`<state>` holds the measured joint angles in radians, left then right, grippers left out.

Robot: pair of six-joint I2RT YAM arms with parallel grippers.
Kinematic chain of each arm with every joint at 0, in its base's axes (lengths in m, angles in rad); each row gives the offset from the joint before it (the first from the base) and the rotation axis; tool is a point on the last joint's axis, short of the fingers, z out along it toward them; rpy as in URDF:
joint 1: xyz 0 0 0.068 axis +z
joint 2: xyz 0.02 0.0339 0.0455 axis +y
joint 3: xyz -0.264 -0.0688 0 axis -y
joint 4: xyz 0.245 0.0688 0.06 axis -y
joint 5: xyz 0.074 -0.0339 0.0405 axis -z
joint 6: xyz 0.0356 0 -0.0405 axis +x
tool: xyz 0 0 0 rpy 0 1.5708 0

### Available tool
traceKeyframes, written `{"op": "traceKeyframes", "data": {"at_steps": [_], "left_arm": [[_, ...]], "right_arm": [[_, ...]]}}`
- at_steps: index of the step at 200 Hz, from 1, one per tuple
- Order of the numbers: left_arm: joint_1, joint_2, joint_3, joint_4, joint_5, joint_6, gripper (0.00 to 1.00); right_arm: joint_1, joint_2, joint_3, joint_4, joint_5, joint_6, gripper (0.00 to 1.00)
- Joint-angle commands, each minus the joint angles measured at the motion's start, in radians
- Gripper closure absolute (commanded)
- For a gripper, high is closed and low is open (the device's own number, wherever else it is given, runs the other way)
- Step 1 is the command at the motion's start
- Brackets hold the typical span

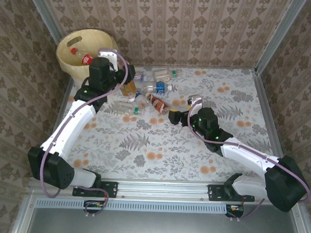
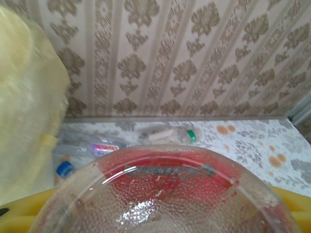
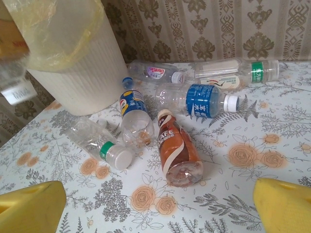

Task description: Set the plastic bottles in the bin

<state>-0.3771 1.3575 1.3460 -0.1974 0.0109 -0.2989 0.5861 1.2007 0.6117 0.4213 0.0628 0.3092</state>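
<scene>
Plastic bottles lay scattered on the floral-patterned surface (image 3: 243, 162). Nearest, we saw the right pincer (image 3: 158, 206) spread wide, its yellow pads well apart, with a brown, coffee-labelled plastic bottle (image 3: 177, 153) lying on its side just ahead of it. Beyond that lay a clear bottle with a blue label and white cap (image 3: 201, 99) and a crumpled clear bottle with a green band (image 3: 97, 141). Farther off, the left pincer (image 2: 155, 211) pinched a clear, red-labelled bottle (image 2: 160, 189) near the round cream-yellow plastic bin (image 1: 68, 65), which stood in the far left corner holding one red-marked bottle (image 1: 87, 59).
</scene>
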Motion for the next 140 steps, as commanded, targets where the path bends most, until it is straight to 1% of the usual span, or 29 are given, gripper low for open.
{"op": "traceKeyframes", "data": {"at_steps": [1, 26, 74, 82, 107, 124, 140], "left_arm": [[0.020, -0.040, 0.072, -0.029, -0.089, 0.051, 0.42], [0.079, -0.057, 0.131, -0.038, -0.087, 0.001, 0.43], [0.138, -0.064, 0.210, 0.015, -0.133, 0.015, 0.43], [0.139, -0.067, 0.204, 0.053, -0.157, 0.030, 0.42], [0.141, -0.072, 0.140, 0.245, -0.244, 0.080, 0.42], [0.154, -0.046, 0.161, 0.292, -0.303, 0.109, 0.43], [0.176, -0.011, 0.195, 0.311, -0.332, 0.122, 0.44]], "right_arm": [[-0.005, -0.016, -0.004, 0.020, 0.028, -0.019, 0.00], [-0.005, -0.017, -0.003, 0.012, 0.032, -0.016, 0.00], [-0.006, -0.018, 0.011, -0.022, 0.042, -0.023, 0.00], [-0.006, -0.018, 0.011, -0.022, 0.044, -0.023, 0.00], [-0.006, -0.019, 0.013, -0.028, 0.048, -0.022, 0.00], [-0.005, -0.023, 0.016, -0.039, 0.052, -0.022, 0.00], [-0.006, -0.027, 0.015, -0.044, 0.061, -0.023, 0.00]]}}
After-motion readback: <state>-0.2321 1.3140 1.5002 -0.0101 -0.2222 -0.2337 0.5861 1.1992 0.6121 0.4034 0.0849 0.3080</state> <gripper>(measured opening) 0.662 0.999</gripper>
